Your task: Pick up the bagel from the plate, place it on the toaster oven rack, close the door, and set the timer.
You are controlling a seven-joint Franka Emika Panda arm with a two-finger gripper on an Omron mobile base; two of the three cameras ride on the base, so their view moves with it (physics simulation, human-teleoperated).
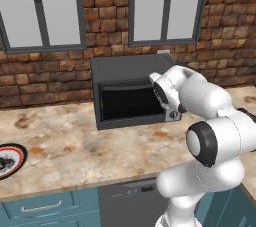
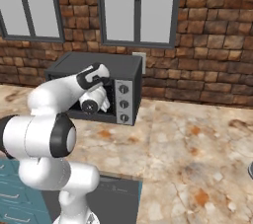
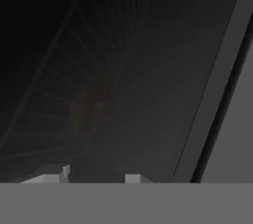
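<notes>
The toaster oven (image 1: 132, 68) stands at the back of the counter, and its door (image 1: 131, 102) is upright against the front. Through the door's dark glass window (image 3: 148, 94) I faintly see the toaster oven rack (image 3: 49, 94) with the bagel (image 3: 89, 112) as a dim brownish blur on it. My gripper (image 3: 96, 176) is close to the glass, near the door's right side. Its fingertips (image 3: 62, 172) stand apart with nothing between them. The plate (image 1: 7, 158) lies at the counter's far left and shows only its dark pattern.
Three knobs (image 2: 123, 103) run down the oven's right panel, just beside my hand. The marble counter (image 2: 188, 134) spreads to the right, with a dark object (image 2: 251, 169) at its edge. A brick wall with windows rises behind, and blue drawers (image 1: 45, 206) sit below.
</notes>
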